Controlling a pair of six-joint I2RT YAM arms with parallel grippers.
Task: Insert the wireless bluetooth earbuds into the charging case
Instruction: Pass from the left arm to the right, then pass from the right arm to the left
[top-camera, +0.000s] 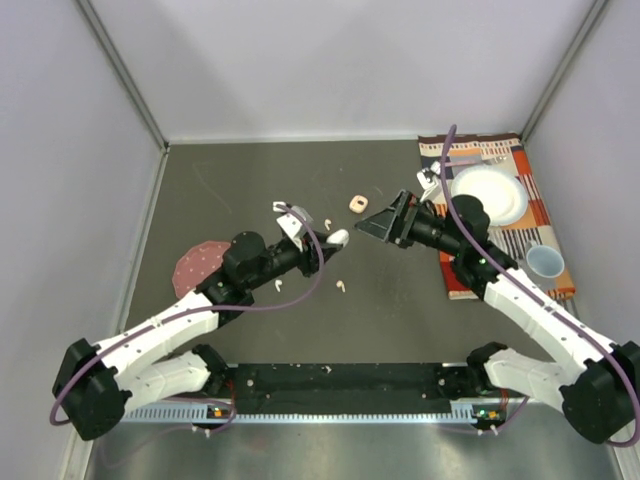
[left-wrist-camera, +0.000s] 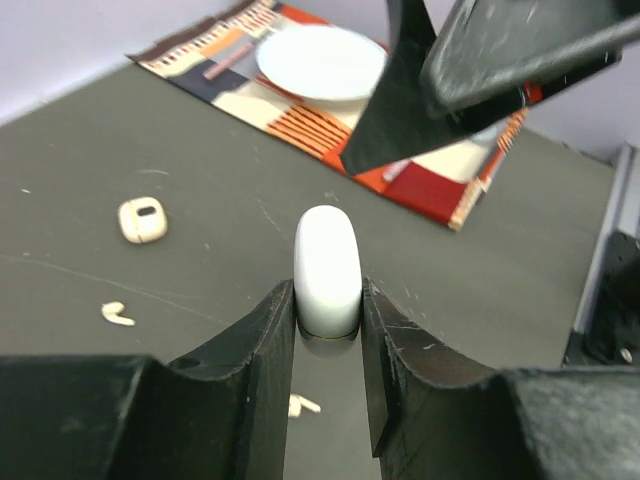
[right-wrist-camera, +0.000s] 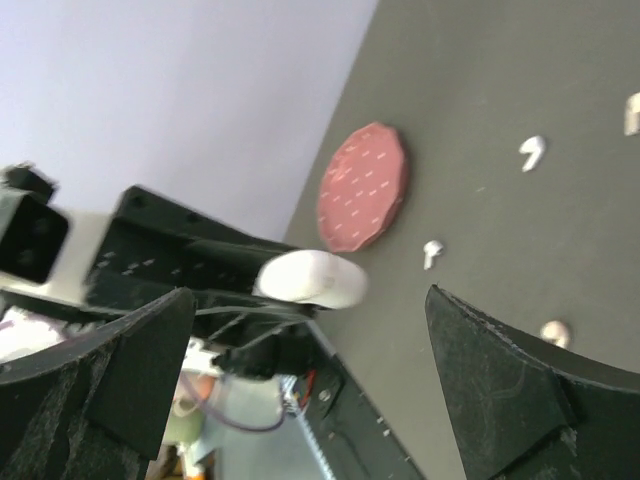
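Note:
A white rounded charging case (left-wrist-camera: 327, 268) is pinched between my left gripper's (left-wrist-camera: 328, 300) jaws and held above the table, seen from above as a white case (top-camera: 337, 238). My right gripper (top-camera: 380, 220) stands open just to the right of it, not touching; in the right wrist view the white case (right-wrist-camera: 312, 277) floats ahead of the wide-spread right gripper (right-wrist-camera: 310, 380). Loose earbuds lie on the table: one earbud (top-camera: 279, 285), a second earbud (top-camera: 342, 285) and a third earbud (top-camera: 329, 219). A small peach case (top-camera: 355, 204) rests behind them.
A round red coaster (top-camera: 198, 263) lies at the left beside the left arm. At the right a patterned placemat (top-camera: 515, 235) carries a white plate (top-camera: 490, 195) and a pale blue cup (top-camera: 545, 262). Grey walls close in the table on three sides.

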